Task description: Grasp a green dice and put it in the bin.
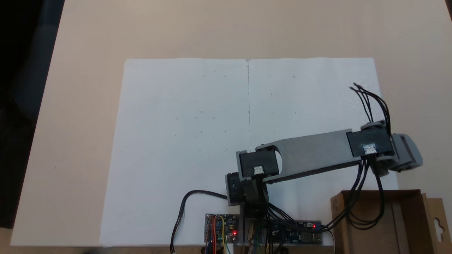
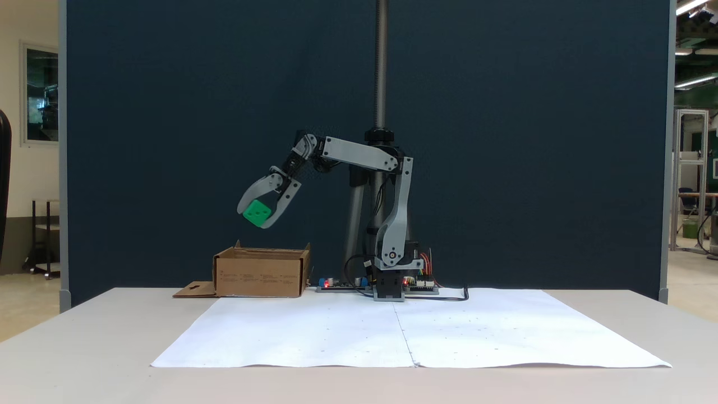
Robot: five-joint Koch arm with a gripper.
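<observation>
In a fixed view from the front, the green dice [image 2: 257,213] hangs in the air, held between the two grey fingers of my gripper [image 2: 257,215], which is shut on it. The dice is in front of and higher than the bin [image 2: 261,272], a brown cardboard box with low walls, with clear air between them. In a fixed view from above, the arm reaches right and the wrist [image 1: 402,152] sits just beyond the far wall of the bin [image 1: 409,225] at the lower right; a grey finger shows to the right of the wrist and hides the dice.
White paper [image 1: 197,141] covers the table centre. Circuit boards [image 1: 221,229] with red lights and loose cables sit at the arm's base. The bin's flap [image 2: 193,290] with a keyhole cut-out lies flat to its left. A metal pole [image 2: 381,67] rises behind the arm.
</observation>
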